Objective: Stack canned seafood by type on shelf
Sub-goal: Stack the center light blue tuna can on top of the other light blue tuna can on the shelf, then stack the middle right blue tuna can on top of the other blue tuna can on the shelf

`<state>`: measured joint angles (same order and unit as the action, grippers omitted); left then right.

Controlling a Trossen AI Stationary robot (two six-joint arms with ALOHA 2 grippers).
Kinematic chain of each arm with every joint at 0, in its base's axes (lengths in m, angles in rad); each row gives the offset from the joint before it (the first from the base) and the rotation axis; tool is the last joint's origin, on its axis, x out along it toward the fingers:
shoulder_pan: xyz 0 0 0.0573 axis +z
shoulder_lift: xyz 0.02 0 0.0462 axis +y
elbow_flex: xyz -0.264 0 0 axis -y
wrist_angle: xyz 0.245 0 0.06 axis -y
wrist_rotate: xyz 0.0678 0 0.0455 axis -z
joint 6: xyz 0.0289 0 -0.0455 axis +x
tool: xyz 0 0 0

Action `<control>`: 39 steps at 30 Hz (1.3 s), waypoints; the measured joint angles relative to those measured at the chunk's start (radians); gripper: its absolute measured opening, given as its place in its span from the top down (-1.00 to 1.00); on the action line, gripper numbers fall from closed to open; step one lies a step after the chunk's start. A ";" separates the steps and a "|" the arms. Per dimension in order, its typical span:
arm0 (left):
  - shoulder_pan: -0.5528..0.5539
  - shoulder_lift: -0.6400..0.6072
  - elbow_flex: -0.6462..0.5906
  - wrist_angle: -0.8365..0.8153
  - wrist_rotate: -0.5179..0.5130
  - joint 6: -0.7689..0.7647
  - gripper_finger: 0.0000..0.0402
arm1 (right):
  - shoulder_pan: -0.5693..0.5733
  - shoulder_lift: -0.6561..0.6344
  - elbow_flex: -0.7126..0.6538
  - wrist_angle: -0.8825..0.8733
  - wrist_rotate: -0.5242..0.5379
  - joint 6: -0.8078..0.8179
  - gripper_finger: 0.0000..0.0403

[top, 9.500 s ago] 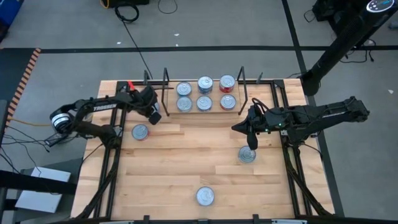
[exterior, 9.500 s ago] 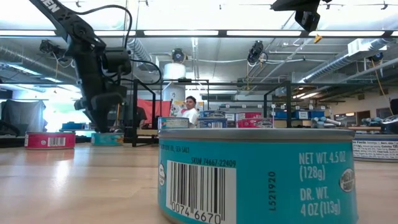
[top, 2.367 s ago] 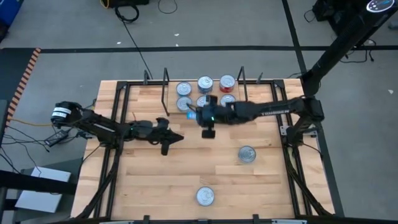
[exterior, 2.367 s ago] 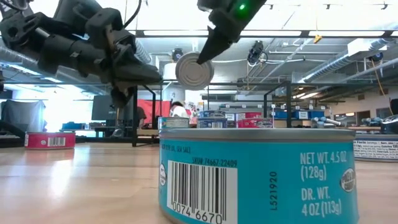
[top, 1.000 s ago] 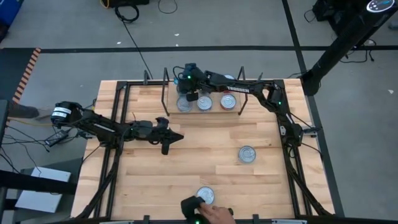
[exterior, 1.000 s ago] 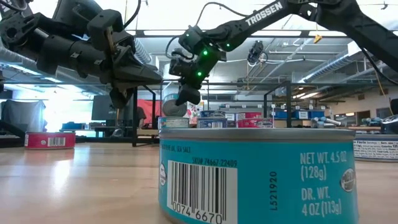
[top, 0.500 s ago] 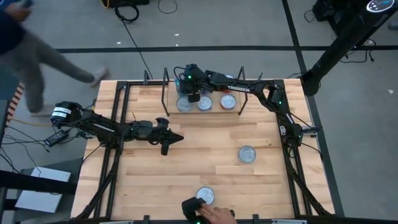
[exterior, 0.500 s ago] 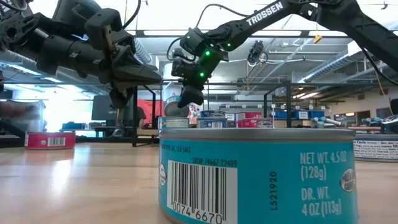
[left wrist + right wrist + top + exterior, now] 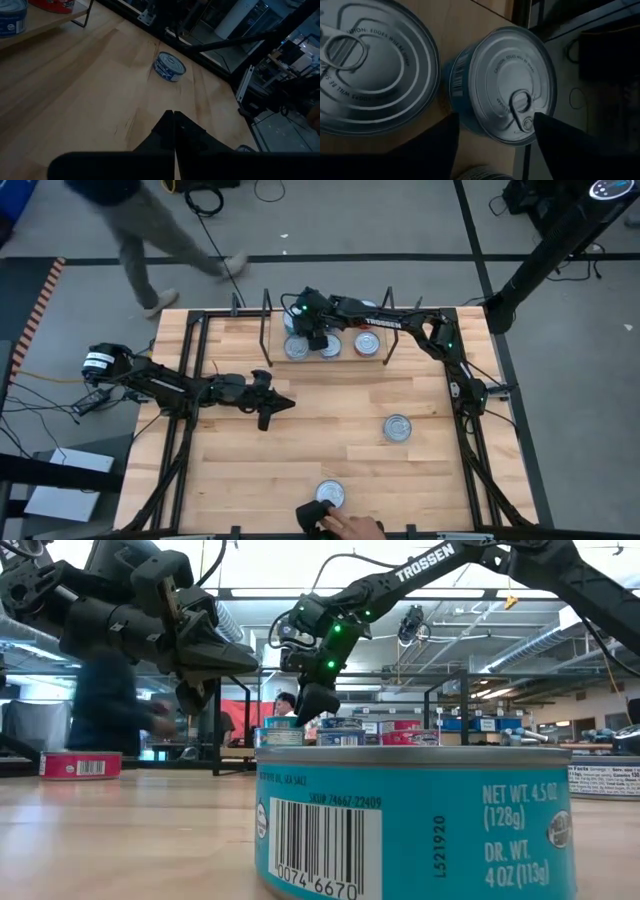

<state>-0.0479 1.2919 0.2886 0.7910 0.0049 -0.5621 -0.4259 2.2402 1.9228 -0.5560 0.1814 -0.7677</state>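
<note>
wooden bench [image 9: 300, 440] planks fill the middle of the high view, framed by black rails, with grey floor around and a person [image 9: 150, 230] walking past the far left corner. at the far edge of the bench sits the shelf [image 9: 345, 358], a narrow light-wood board between thin black wire uprights, carrying a cluster of canned seafood [image 9: 366, 343] with shiny lids.

right gripper [image 9: 312, 332] hangs over the left part of the shelf, directly above the tins there. in its wrist view the two dark fingers [image 9: 432, 150] stand spread apart on either side of a blue-labelled tin [image 9: 505, 85] with a ring-pull lid, not touching it; the tin stands upright just beside a neighbouring tin [image 9: 370, 75]. the gripper is released and grasps nothing.

left gripper [image 9: 268, 412] hovers over the bench left of centre, well apart from the shelf. its wrist view shows the fingers [image 9: 172, 130] pressed together, clenched on nothing.

three tins stand off the shelf: a pink-labelled tin on the left half of the bench, a loose tin [image 9: 397, 428] on the right half of the bench, also seen ahead of the left gripper in its wrist view, and a near tin [image 9: 330, 495] by the near edge, which fills the low view with its blue label and barcode. a person's hand [image 9: 350, 527] with a dark object lies just beside that near tin at the bench edge.
</note>
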 joint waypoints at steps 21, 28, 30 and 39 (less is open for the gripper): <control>0.000 0.000 0.019 0.028 0.012 0.090 1.00 | 0.126 -0.031 0.320 -0.412 -0.298 0.471 0.93; 0.000 0.000 0.040 0.016 0.019 0.141 1.00 | 0.185 -0.158 0.037 -0.147 -0.340 0.608 0.98; 0.000 0.000 0.042 0.018 0.028 0.142 1.00 | 0.203 -0.232 -0.095 -0.048 -0.340 0.670 0.98; 0.000 0.000 0.043 0.008 0.089 0.165 1.00 | 0.396 -0.615 -0.667 0.234 -0.224 1.001 0.99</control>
<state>-0.0479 1.2920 0.3313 0.7994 0.0939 -0.3974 -0.0301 1.6256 1.2558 -0.3222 -0.0423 0.2335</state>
